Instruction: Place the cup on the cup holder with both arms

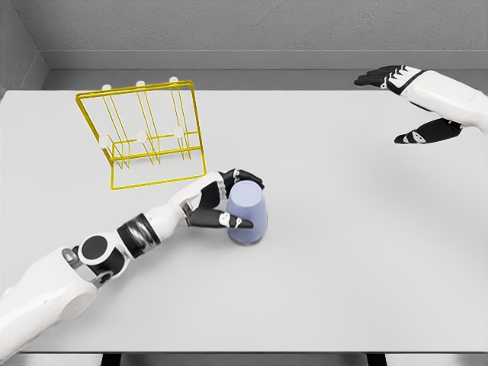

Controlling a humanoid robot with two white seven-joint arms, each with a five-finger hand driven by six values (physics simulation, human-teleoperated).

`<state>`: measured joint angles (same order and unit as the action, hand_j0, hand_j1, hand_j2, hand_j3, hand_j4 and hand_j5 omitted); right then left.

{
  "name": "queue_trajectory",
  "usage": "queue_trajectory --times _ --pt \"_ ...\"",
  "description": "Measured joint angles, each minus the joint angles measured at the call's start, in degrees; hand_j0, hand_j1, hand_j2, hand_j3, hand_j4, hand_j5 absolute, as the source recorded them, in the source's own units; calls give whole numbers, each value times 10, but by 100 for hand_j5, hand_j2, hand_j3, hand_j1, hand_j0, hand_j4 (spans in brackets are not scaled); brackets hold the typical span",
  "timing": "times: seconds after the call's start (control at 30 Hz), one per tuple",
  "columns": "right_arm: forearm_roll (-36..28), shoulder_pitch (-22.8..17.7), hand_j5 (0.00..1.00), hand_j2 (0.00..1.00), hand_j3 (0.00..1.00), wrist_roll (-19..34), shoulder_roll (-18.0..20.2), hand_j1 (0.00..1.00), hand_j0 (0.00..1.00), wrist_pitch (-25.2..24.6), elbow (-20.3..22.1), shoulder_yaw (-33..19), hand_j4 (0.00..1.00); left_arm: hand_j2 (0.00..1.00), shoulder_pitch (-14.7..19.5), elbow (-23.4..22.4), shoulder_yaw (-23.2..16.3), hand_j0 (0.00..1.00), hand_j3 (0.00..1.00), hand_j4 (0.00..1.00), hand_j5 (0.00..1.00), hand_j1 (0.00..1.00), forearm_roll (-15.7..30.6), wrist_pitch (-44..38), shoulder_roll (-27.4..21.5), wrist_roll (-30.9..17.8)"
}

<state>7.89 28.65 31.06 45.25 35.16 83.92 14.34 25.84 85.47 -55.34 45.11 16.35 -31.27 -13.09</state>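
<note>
Left hand (226, 200) wraps fingers around the lavender cup (248, 213), which stands on the white table (343, 259) near its middle. Yellow wire cup holder (145, 133) sits just behind-left, apart from cup. Right hand (408, 103) raised far right, fingers spread, holding nothing.

A plain pale lavender-blue plastic cup (248, 214) sits just below the frame's centre. The thin wire cup holder (142, 135) at upper left is bright yellow, its peg tips white. Both arms are glossy white with black joints; the left hand (223, 200) and the right hand (408, 103) at upper right have black fingers with white patches. The flat tabletop (343, 252) is uniform light grey, the wall behind darker speckled grey.
</note>
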Motion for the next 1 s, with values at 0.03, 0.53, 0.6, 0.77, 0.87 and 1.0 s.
queue_trajectory --times 0.03,0.53,0.6,0.77,0.87,1.0 --pt "0 0 100 100 100 0 0 100 100 0 0 0 100 62 0 2 1 62 62 62 62 62 1 0 0 0" --pt "0 0 100 100 100 0 0 100 100 0 0 0 100 56 6 20 33 56 56 56 56 56 6 28 -14 0" --pt "0 0 100 100 100 0 0 100 100 0 -1 0 100 56 7 25 35 56 56 56 56 56 6 29 -20 0" --pt "0 0 100 100 100 0 0 100 100 0 0 0 100 56 7 41 43 56 56 56 56 56 6 30 -35 0" --pt "0 0 100 100 100 0 0 100 100 0 0 -1 100 57 7 48 51 57 57 57 57 57 7 31 -45 0" --pt "0 0 100 100 100 0 0 100 100 0 -1 -2 100 57 15 54 60 57 57 57 57 57 8 33 -58 0"
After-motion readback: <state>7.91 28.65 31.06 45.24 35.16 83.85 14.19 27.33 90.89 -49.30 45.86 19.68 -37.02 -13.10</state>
